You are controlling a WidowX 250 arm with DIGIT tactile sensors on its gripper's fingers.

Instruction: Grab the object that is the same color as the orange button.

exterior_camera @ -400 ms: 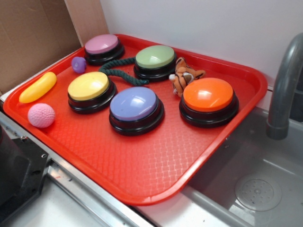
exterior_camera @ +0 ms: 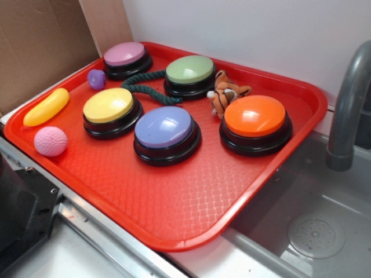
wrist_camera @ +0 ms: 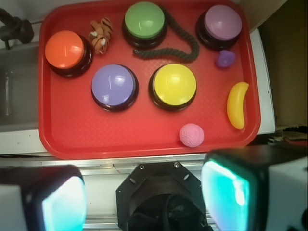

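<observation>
1. White wall and brown cardboard back a red tray [exterior_camera: 174,202] that sits beside a grey sink [exterior_camera: 313,231] with a grey tap [exterior_camera: 348,104].
2. Five dome buttons stand on the tray: pink [exterior_camera: 124,55], green [exterior_camera: 190,69], yellow [exterior_camera: 108,105], purple [exterior_camera: 164,127] and the orange button [exterior_camera: 255,116] at the right.
3. The plush tiger [exterior_camera: 223,95] lies touching the orange button's far-left edge, between it and the green button.
4. A dark green rope [exterior_camera: 145,91] curls between the green and yellow buttons; a small purple toy [exterior_camera: 96,79], a yellow banana toy [exterior_camera: 46,107] and a pink ball [exterior_camera: 50,141] lie along the left side.
5. In the wrist view the pincer [wrist_camera: 144,199] hangs wide open and empty off the tray's near edge, its fingers [wrist_camera: 231,192] framing the bottom; the tiger [wrist_camera: 100,34] lies well apart at the tray's far side.
</observation>
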